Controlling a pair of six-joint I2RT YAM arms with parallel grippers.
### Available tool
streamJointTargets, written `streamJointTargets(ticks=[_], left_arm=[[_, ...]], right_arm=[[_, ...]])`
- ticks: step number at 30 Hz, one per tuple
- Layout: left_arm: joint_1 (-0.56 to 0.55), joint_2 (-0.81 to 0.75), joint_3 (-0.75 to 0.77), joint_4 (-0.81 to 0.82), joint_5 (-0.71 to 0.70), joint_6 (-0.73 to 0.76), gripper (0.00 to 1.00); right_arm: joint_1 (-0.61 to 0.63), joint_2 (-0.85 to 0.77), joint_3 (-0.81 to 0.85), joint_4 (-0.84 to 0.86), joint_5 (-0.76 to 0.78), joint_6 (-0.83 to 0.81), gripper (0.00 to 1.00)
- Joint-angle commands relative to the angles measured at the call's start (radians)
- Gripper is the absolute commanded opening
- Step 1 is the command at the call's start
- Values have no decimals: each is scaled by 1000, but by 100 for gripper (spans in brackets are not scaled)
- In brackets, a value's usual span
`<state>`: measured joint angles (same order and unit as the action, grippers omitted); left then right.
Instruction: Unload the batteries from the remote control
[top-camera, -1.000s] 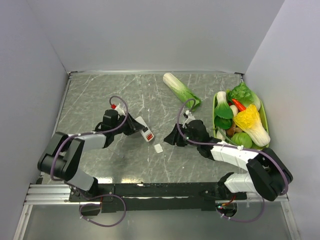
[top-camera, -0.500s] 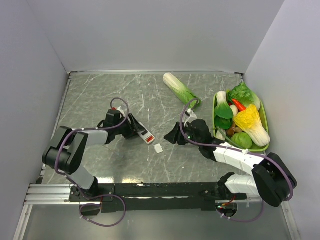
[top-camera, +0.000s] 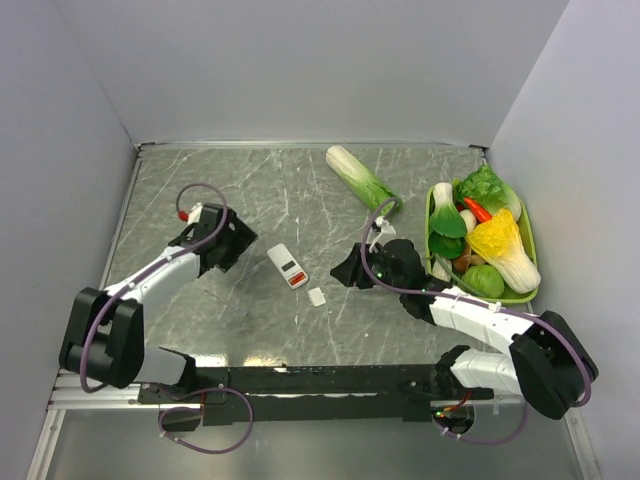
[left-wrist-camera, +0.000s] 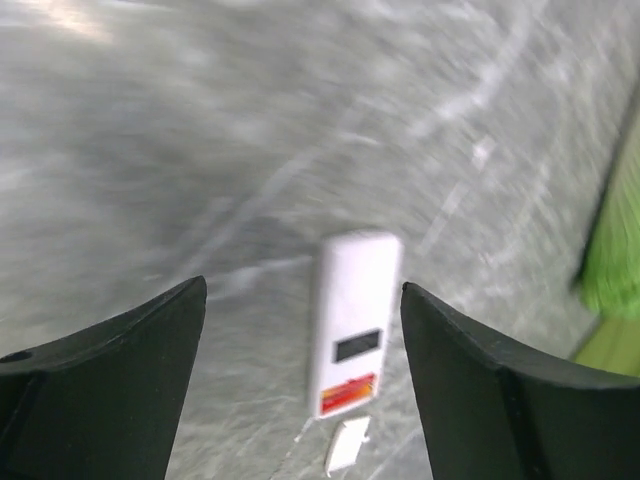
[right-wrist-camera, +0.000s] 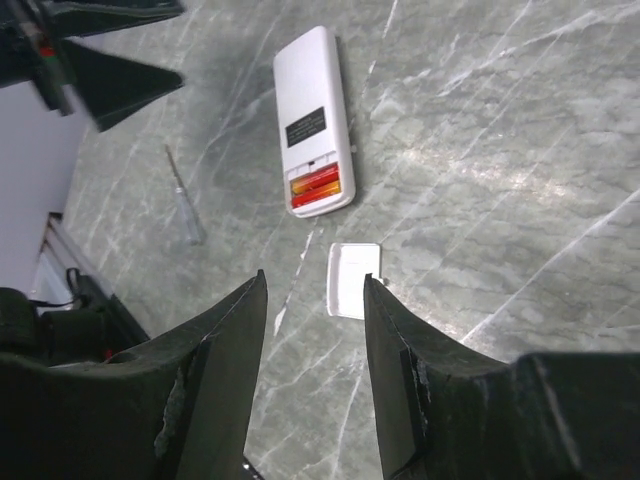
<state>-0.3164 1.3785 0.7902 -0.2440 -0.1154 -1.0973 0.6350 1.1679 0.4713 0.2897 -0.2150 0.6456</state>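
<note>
Grey veined surface (top-camera: 200, 330) runs out bare from the arm bases. The first thing on it is a small white cover piece (top-camera: 317, 296), loose just beside the near end of the remote control (top-camera: 287, 267). The remote control lies flat and slanted near the middle, between the two arms and touched by neither. Its open compartment at that near end shows the batteries (right-wrist-camera: 316, 186), red and seated side by side. The right gripper (top-camera: 343, 272) hovers just to the remote's right, fingers (right-wrist-camera: 215, 360) partly spread with nothing between them. The left gripper (top-camera: 232, 245) stands off on the other side, fingers (left-wrist-camera: 120, 350) wide apart and empty. The step in hand looks like drawing out the first battery, and the right arm seems better placed for it. It should narrow its fingers, come down over the compartment end, and tip one battery up by its tip rather than pinch across both. The left could press on the windowed far half so the light slab neither skids nor flips. The cover piece sits close to that approach and could be knocked. Bare surface lies to the left for setting batteries down. Farther right a green basket (top-camera: 528, 240) of vegetables crowds the right arm. A long green-and-white vegetable (top-camera: 362, 178) lies beyond, towards the far wall.
</note>
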Motion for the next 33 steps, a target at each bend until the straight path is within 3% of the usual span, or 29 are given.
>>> streamJointTargets(ticks=[1,8,12,20,33], left_arm=[[59,-82,12,-225,-168,-119,85],[232,-166,-16,-307,-120,-13,95],[365,-242,-42,-319,-2,51,94],[618,-343,-88,-367,86,129,91],[662,-236,-75,-371,171,172,91]], right_arm=[[66,-10,68,-40,75,-73,51],[253,150,268,-122,131,-188,52],[317,318,410,-147,103,-236,52],[449,633,743,-266,213,-368,50],[554,929,966,-317,273,-405,54]])
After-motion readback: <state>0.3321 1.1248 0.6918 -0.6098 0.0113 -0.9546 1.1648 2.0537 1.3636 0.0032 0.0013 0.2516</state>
